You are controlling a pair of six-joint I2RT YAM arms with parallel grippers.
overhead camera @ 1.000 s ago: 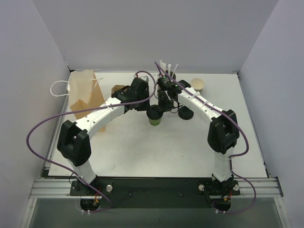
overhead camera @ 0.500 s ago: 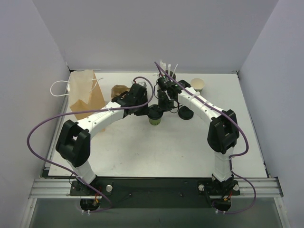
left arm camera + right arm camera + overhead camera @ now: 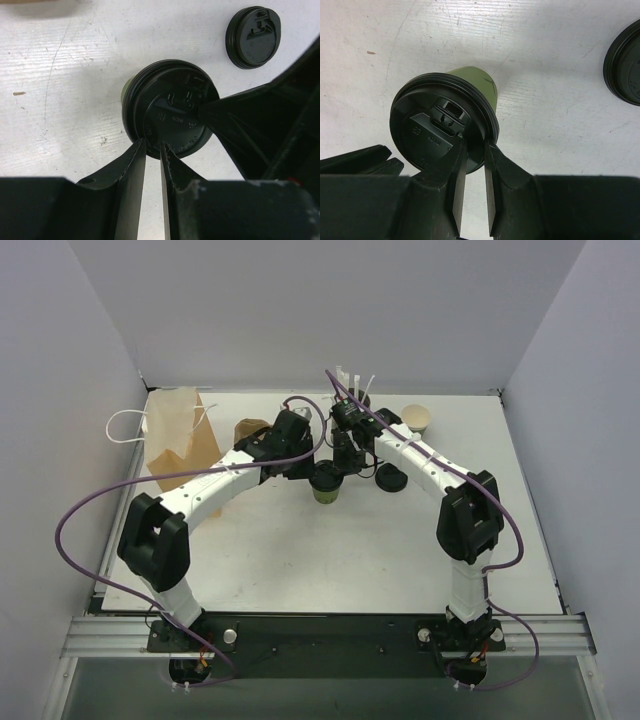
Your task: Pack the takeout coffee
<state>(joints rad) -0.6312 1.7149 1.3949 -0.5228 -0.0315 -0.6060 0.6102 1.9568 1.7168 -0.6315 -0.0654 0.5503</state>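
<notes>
The takeout coffee (image 3: 326,485) is a small green cup with a black lid (image 3: 170,115), standing upright in the middle of the table. My left gripper (image 3: 152,145) comes at it from the left, and its narrow jaws straddle the lid's rim. From the right, my right gripper (image 3: 476,145) pinches the rim of the same lid (image 3: 440,125), one finger inside it and one outside. The green wall of the cup (image 3: 475,80) shows beyond the lid.
A spare black lid (image 3: 390,478) lies just right of the cup. An open cream cup (image 3: 416,419) and a straw holder (image 3: 352,390) stand at the back. A brown paper bag (image 3: 180,435) with white handles stands at the back left, with a brown cardboard piece (image 3: 250,428) beside it.
My left wrist has shifted slightly beside the cup. The cup and the right arm have stayed in place.
</notes>
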